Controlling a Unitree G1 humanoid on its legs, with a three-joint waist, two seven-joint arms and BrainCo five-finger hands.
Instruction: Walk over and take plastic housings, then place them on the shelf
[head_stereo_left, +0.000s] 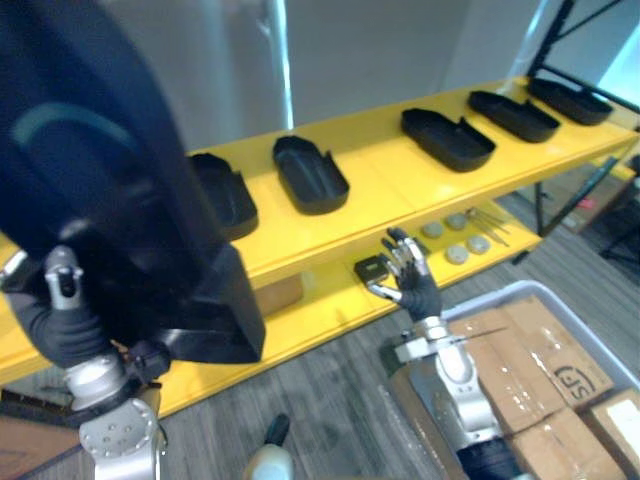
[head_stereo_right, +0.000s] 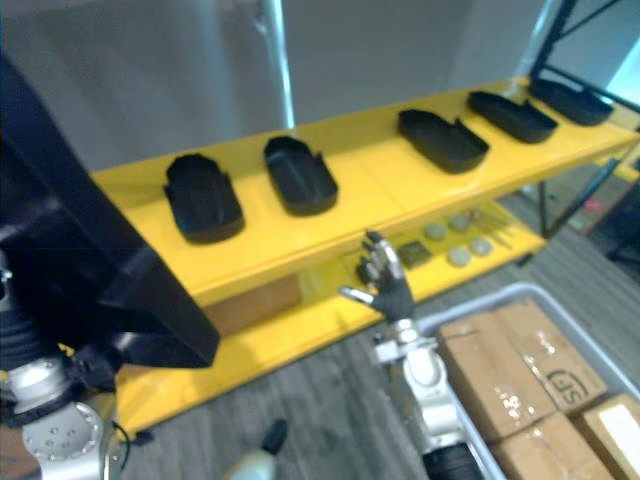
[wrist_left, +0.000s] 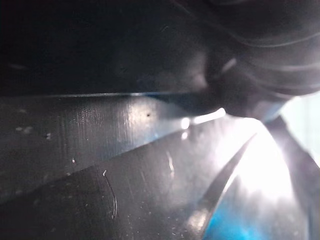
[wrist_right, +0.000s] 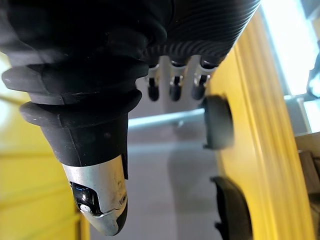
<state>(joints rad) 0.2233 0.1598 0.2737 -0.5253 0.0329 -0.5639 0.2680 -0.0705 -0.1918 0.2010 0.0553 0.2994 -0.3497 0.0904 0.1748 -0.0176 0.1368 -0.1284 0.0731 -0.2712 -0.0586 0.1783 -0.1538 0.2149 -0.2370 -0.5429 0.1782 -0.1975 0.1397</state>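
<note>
Carrying one housing (head_stereo_left: 130, 200) at the left hand (head_stereo_left: 65, 330), whose grip cannot be told; right hand (head_stereo_left: 412, 282) open, empty. Five housings (head_stereo_right: 300, 175) sit on the shelf (head_stereo_right: 380, 205); this one awaits placing.

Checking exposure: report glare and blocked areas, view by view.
Left wrist view: strong glare on the black plastic housing close to the lens. Left eye view: that housing hides the yellow shelf's left end. Right wrist view: blown-out light beyond the shelf.
</note>
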